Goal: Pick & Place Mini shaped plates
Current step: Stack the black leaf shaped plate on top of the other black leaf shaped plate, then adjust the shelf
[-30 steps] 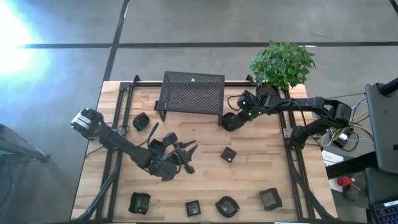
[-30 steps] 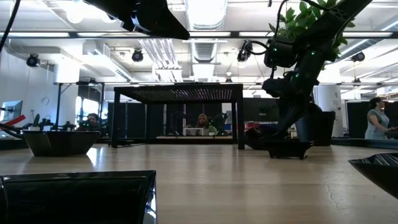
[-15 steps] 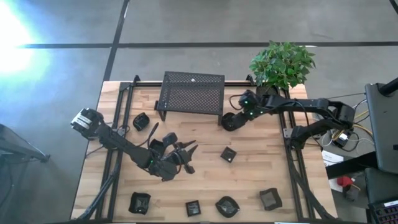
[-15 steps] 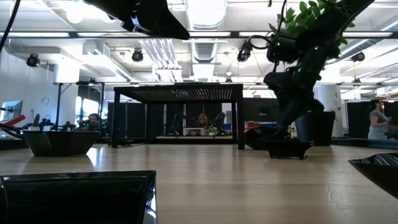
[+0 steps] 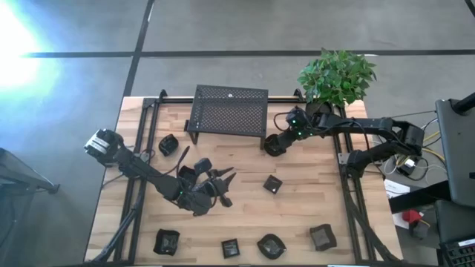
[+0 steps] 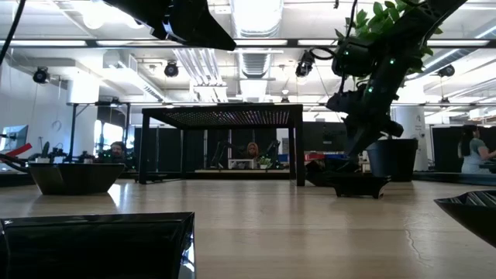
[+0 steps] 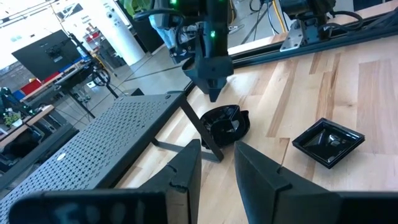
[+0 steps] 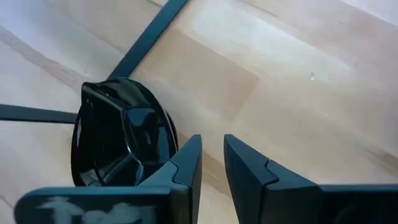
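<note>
Several mini shaped plates, small glossy black dishes, lie on the wooden table. A round plate (image 5: 274,145) (image 7: 226,124) (image 8: 118,140) rests flat beside the right leg of the black mesh stand (image 5: 230,111). My right gripper (image 5: 279,138) (image 7: 213,93) (image 8: 211,152) points steeply down over the plate's rim. It is narrowly open, with bare wood between the fingers. My left gripper (image 5: 225,187) (image 7: 217,152) hovers open and nearly level at mid-table, holding nothing. A square plate (image 5: 272,184) (image 7: 328,140) lies between the two grippers.
More plates lie along the near edge (image 5: 166,241) (image 5: 230,248) (image 5: 272,246) (image 5: 323,237) and at the left (image 5: 168,144) (image 5: 202,165). A potted plant (image 5: 335,78) stands at the far right corner. Black rails (image 5: 349,185) run along both table sides.
My right gripper has tipped a little over the round plate. The plate has stayed on the table by the stand's leg.
</note>
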You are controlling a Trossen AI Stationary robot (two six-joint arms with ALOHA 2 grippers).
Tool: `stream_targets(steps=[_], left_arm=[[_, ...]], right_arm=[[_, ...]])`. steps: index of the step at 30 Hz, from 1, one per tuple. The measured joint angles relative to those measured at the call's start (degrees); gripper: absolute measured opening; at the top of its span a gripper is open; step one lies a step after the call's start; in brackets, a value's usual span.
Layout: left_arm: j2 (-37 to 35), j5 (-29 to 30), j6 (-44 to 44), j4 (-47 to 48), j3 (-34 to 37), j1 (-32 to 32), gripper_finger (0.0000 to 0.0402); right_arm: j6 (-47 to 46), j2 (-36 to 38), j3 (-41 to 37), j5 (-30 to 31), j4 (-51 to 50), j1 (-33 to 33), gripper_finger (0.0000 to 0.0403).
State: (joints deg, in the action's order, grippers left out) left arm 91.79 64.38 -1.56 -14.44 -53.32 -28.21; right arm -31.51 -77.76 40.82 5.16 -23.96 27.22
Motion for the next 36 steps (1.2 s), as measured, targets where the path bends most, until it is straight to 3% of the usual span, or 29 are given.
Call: stream_targets(steps=[13, 36], left_arm=[[0.0, 0.0, 0.0, 0.0, 0.0, 0.0, 0.0092], [0.0, 0.1, -1.42, 0.42, 0.0, 0.01, 0.0092]], right_arm=[[0.45, -4.73, -0.06, -2.41, 1.81, -2.0, 0.0054], [-2.42, 3.09, 0.02, -0.32, -2.06, -8.03, 0.0054]])
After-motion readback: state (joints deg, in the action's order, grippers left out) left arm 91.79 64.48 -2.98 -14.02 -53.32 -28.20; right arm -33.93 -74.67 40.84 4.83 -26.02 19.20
